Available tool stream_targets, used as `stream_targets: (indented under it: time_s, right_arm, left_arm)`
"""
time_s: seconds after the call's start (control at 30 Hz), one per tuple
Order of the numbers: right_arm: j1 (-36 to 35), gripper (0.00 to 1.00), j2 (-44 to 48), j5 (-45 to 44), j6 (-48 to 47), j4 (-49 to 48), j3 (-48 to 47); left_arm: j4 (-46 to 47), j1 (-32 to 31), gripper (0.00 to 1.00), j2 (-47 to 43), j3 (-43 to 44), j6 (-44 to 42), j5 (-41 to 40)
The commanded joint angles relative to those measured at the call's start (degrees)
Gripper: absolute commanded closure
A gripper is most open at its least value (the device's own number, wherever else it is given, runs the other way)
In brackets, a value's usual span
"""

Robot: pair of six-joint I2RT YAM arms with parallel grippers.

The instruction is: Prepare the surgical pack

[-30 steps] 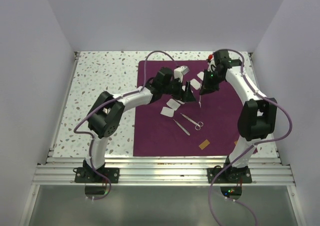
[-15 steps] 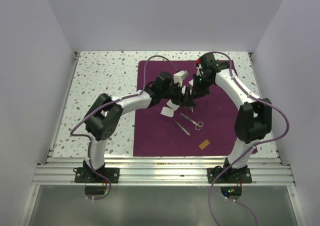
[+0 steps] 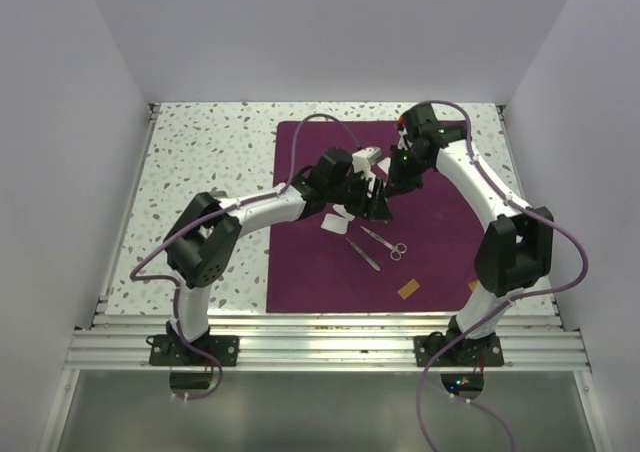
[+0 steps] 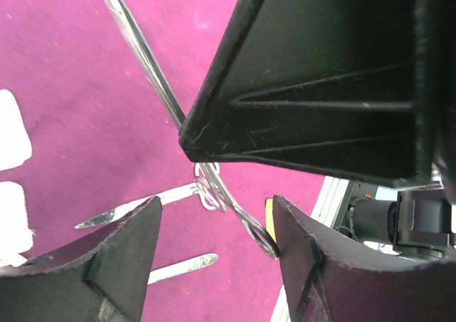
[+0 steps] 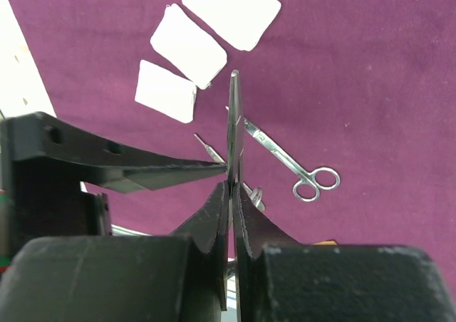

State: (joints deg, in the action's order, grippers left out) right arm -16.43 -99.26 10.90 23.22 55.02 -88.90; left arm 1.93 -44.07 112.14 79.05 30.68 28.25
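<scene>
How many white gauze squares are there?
3 white gauze squares in a diagonal row on the dark purple square cloth. Others may hide beneath the arms.

**A:** where's the pack stuff sitting rn?

**B:** purple cloth [image 5: 370, 65] lies flat and fills the frame. Three white gauze squares [image 5: 189, 55] upper left, scissors [image 5: 292, 165] centre-right, forceps [image 5: 206, 147] tip peeking out left of them. A slim steel instrument [image 5: 235, 115] is edge-on, dead centre.
</scene>
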Motion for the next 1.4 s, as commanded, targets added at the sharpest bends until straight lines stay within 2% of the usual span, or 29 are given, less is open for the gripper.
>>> stream_targets:
  time_s: [0.0,0.07,0.13,0.17,0.2,0.23,0.27,0.3,0.4,0.5,0.57,0.7,0.73,0.8,0.83,0.93,1.07,1.27,1.37]
  right_arm:
    - [-0.89,1.0,3.11,-0.96,1.56,1.58,0.13]
    - [-1.06,1.0,3.46,-0.7,1.65,1.58,0.22]
    - [-1.5,1.0,3.46,-0.44,1.56,1.66,-0.04]
    - [-1.59,1.0,3.46,-0.26,1.65,1.93,-0.22]
    - [-1.94,1.0,3.29,0.0,1.56,2.1,-0.65]
    - [-2.12,1.0,3.29,0.18,1.48,2.28,-1.01]
    - [-2.12,1.0,3.37,0.27,1.47,2.54,-1.27]
    - [-2.03,0.95,3.46,0.18,1.56,3.15,-2.06]
    - [-2.12,0.55,2.76,-1.57,0.26,5.44,-5.3]
    - [-2.12,0.4,2.32,-3.95,-3.25,8.25,-8.38]
    - [-2.12,0.36,2.41,-4.91,-5.45,9.48,-8.92]
    - [-2.12,0.36,3.02,-2.47,-9.84,7.56,-5.86]
    - [-2.21,0.36,2.15,-1.94,-10.56,7.64,-5.41]
    - [-2.21,0.41,1.18,-2.02,-11.35,7.65,-3.75]
    - [-2.29,0.42,0.39,-1.84,-11.36,6.86,-3.3]
    - [-3.96,0.44,-1.1,-2.37,-11.62,6.06,-2.07]
    - [-9.05,0.45,-4.79,-5.35,-12.59,5.54,-1.36]
    - [-11.34,0.53,-6.64,-2.73,-13.28,2.63,1.28]
    - [-13.71,0.54,-7.96,-4.21,-14.08,2.02,2.32]
  left_arm:
    - [-3.67,-0.92,0.36,-1.13,3.04,-1.32,-1.71]
    - [-4.66,-0.93,0.39,-0.87,3.39,-1.41,-2.41]
    - [-4.66,-0.93,0.53,-0.87,3.57,-1.06,-2.67]
    - [-4.66,-0.93,0.62,-0.87,3.75,-1.06,-3.11]
    - [-4.75,-0.93,0.84,-1.13,3.83,-1.14,-3.37]
    - [-4.75,-0.93,1.0,-2.0,3.92,-1.14,-4.25]
    - [-5.09,-0.93,1.0,-2.71,3.4,-1.06,-6.52]
    - [-5.45,-0.75,1.0,-3.5,3.05,-0.97,-8.02]
    - [-9.57,2.14,1.0,-7.18,0.07,0.17,-11.81]
    - [-16.41,8.02,1.0,-13.24,-5.29,-0.17,-14.1]
    - [-22.92,12.51,1.0,-19.48,-9.16,-2.01,-17.95]
    - [-35.74,19.89,1.0,-28.54,-12.6,-4.74,-24.63]
    - [-41.69,22.43,1.0,-30.38,-12.95,-5.1,-28.13]
    - [-47.17,24.03,1.0,-31.1,-12.78,-5.89,-33.41]
    - [-50.77,24.99,1.0,-31.01,-13.47,-6.07,-38.57]
    - [-53.16,26.92,1.0,-30.05,-15.75,-5.89,-43.97]
    - [-51.6,29.22,1.0,-28.56,-18.22,-7.2,-46.44]
    - [-50.01,31.33,1.0,-22.06,-17.61,-8.53,-50.31]
    - [-49.4,31.51,1.0,-20.38,-17.43,-8.7,-51.89]
